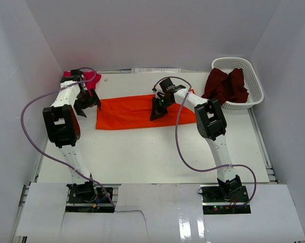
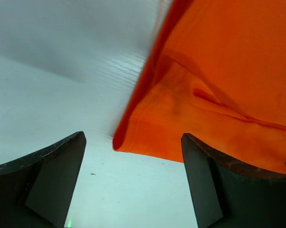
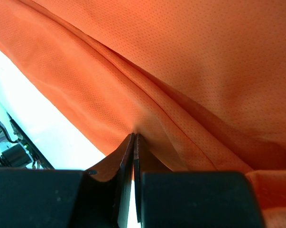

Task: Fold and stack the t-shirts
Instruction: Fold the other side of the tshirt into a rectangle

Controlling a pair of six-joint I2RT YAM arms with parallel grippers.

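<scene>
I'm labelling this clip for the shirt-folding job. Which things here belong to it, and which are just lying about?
Job in hand:
orange t-shirt, spread out
magenta t-shirt, far left
maroon t-shirt, bunched

Lying about:
white basket, holding the maroon one

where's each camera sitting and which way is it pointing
Top external: above and behind the robot, looking down on the table; both arms show whole.
Left wrist: on the left arm, looking past its open left hand at the orange t-shirt corner.
Right wrist: on the right arm, looking past its right hand, shut on that shirt.
Shared: all three see the orange t-shirt.
</scene>
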